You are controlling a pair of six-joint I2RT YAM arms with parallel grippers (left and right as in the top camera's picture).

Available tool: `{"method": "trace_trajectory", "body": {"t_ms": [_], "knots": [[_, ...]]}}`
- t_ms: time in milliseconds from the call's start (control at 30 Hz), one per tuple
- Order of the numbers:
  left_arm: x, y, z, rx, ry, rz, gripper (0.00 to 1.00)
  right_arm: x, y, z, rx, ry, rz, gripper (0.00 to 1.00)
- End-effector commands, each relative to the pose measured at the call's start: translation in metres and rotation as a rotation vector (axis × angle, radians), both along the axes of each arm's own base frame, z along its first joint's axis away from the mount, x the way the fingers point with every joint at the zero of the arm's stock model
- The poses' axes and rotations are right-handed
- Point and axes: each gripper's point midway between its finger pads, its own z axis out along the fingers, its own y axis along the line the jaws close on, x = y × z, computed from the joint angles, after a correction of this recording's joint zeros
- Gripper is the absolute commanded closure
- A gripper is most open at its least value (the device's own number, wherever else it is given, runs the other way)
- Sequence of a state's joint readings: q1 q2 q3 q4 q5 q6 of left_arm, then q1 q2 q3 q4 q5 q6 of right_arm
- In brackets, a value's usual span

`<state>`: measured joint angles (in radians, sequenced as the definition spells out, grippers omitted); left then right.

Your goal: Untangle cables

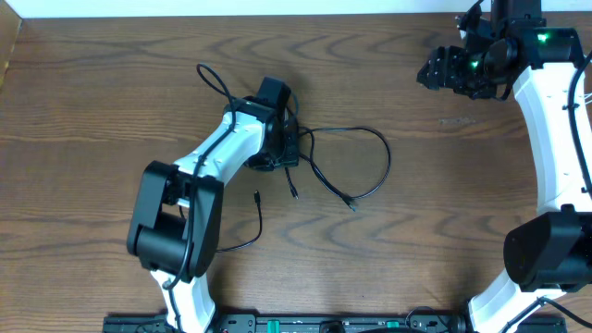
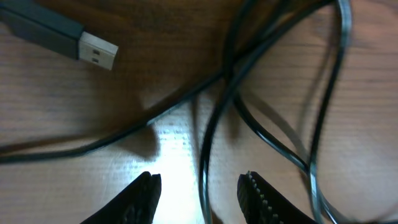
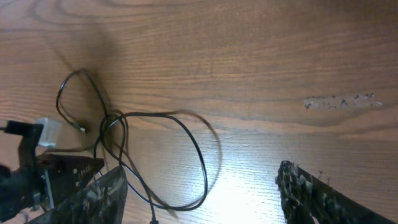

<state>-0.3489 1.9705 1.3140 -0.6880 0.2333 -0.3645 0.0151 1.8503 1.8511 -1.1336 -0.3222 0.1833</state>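
Note:
Thin black cables (image 1: 383, 157) lie tangled mid-table, one loop spreading right and another (image 1: 211, 80) reaching up-left. Small plug ends (image 1: 351, 205) rest near the front. My left gripper (image 1: 281, 148) is down on the knot. In the left wrist view its jaws (image 2: 199, 182) stand apart, and a single black strand (image 2: 205, 168) runs between them with a gap on each side. A USB plug (image 2: 96, 51) lies beyond. My right gripper (image 1: 429, 72) hovers far back right, open wide (image 3: 200, 169) and empty, looking down on the cable loop (image 3: 202, 158).
The left arm's white link (image 1: 217, 148) crosses part of the tangle. A pale scuff (image 1: 458, 120) marks the wood at the right. A black rail (image 1: 277, 324) runs along the front edge, and the table's back edge (image 1: 277, 16) is near the top.

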Motion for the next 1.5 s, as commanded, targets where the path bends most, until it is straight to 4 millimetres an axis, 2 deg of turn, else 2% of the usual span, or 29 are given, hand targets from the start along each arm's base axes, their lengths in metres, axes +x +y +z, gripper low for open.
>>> {"method": "trace_trajectory", "body": {"t_ms": [0, 167, 200, 300, 367, 433, 567, 700, 800, 967, 1200, 1467], "knots": [[-0.001, 0.003, -0.015, 0.024, 0.03, 0.037, 0.58, -0.001, -0.001, -0.006, -0.001, 0.021, -0.014, 0.26], [0.0, 0.002, -0.02, 0.023, 0.033, 0.047, 0.82, -0.002, -0.001, -0.006, -0.001, 0.026, -0.014, 0.27], [0.001, 0.001, -0.02, 0.022, 0.03, 0.046, 0.92, -0.002, -0.001, -0.007, -0.001, 0.026, -0.014, 0.27], [0.004, 0.0, -0.015, 0.017, 0.017, 0.046, 0.92, -0.002, -0.001, -0.008, -0.001, 0.029, -0.014, 0.26], [0.011, -0.003, -0.001, -0.001, -0.018, 0.046, 0.92, -0.003, -0.001, -0.009, -0.001, 0.033, -0.014, 0.26], [0.021, -0.009, 0.024, -0.032, -0.076, 0.042, 0.92, -0.003, -0.001, -0.01, -0.001, 0.035, -0.014, 0.26], [0.034, -0.026, 0.097, -0.129, -0.255, 0.019, 0.93, -0.003, 0.001, -0.012, -0.006, 0.032, 0.003, 0.26], [0.03, -0.039, 0.176, -0.22, -0.455, -0.016, 0.92, -0.002, 0.01, -0.014, -0.009, 0.023, 0.03, 0.26], [0.02, -0.045, 0.22, -0.272, -0.563, -0.039, 0.92, -0.001, 0.013, -0.014, -0.014, 0.011, 0.048, 0.26], [0.009, -0.045, 0.265, -0.324, -0.68, -0.049, 0.93, 0.001, 0.015, -0.012, -0.016, -0.006, 0.063, 0.26], [0.01, -0.044, 0.316, -0.396, -0.846, -0.045, 0.92, 0.0, 0.023, -0.015, -0.004, -0.006, 0.09, 0.27], [0.004, -0.041, 0.397, -0.533, -1.098, -0.019, 0.93, -0.013, 0.06, -0.034, 0.095, -0.003, 0.248, 0.28]]}}
